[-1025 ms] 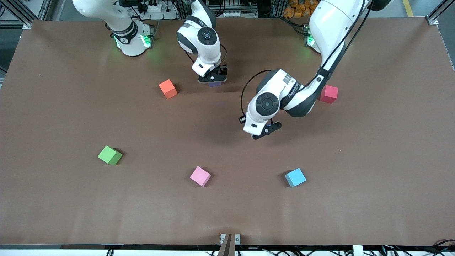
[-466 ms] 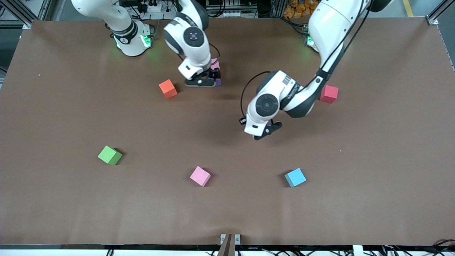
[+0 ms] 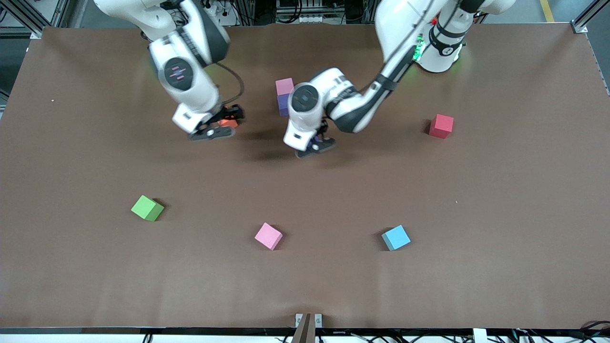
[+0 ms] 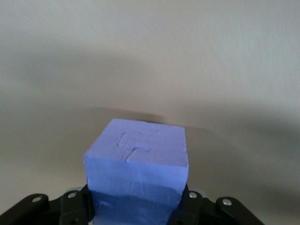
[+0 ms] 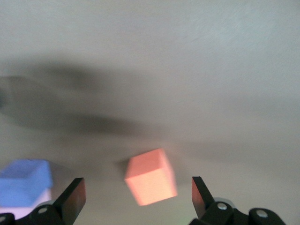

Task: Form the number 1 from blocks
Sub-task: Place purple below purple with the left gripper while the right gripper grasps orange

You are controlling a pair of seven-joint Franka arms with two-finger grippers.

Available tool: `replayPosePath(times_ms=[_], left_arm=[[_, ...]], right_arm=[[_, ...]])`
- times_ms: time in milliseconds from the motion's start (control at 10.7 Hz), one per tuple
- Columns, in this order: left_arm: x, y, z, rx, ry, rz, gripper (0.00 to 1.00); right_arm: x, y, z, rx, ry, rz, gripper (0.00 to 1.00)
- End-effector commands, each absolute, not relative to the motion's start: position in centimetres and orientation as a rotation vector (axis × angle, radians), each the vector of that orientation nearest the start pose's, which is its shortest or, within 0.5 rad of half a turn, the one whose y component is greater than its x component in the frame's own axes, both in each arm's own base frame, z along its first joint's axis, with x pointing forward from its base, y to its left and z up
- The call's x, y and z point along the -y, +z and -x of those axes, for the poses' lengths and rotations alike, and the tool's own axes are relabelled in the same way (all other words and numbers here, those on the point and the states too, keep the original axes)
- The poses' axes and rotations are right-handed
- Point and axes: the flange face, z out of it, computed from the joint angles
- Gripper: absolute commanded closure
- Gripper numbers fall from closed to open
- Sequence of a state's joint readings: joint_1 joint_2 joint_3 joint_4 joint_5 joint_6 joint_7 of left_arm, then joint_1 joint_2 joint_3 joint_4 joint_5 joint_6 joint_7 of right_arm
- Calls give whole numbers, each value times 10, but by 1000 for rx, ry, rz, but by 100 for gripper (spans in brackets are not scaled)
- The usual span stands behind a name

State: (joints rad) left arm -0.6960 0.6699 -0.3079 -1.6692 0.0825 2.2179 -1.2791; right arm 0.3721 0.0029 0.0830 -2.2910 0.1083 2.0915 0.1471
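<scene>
Green block [image 3: 147,208] at table's 8 o'clock. Right gripper [image 3: 213,127] spread wide over orange block [image 3: 228,123]. Pink block [image 3: 284,86] touching purple block [image 3: 283,105], 12 o'clock. Left gripper [image 3: 316,146] clamps second purple block [image 4: 137,176]. Light blue block [image 3: 395,237], 5 o'clock.

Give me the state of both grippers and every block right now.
Left gripper: shut on purple block.
Right gripper: open over orange block.
Second purple block: on table, touching light pink block.
Red, green, pink, light blue blocks: loose, apart.
</scene>
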Motion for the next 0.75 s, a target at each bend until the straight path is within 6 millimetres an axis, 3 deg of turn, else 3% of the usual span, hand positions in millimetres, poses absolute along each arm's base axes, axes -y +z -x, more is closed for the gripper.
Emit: replayPosePath(times_ms=[0,186,466,652], left_arm=[[571,212,-362,357,183,3089,100],[586,203,-350,322,197,3096,100],[596,197,-340,319,214,3095,100],[603,197,-333,325,211,3100,100]], right_arm=[[-165,329,-449,551,354,3018,0],[-128,318,-462,494,376,3010,0],[-149,306,-455,564,412,2997,0],[-164,289,-438,621,445,2989,0]])
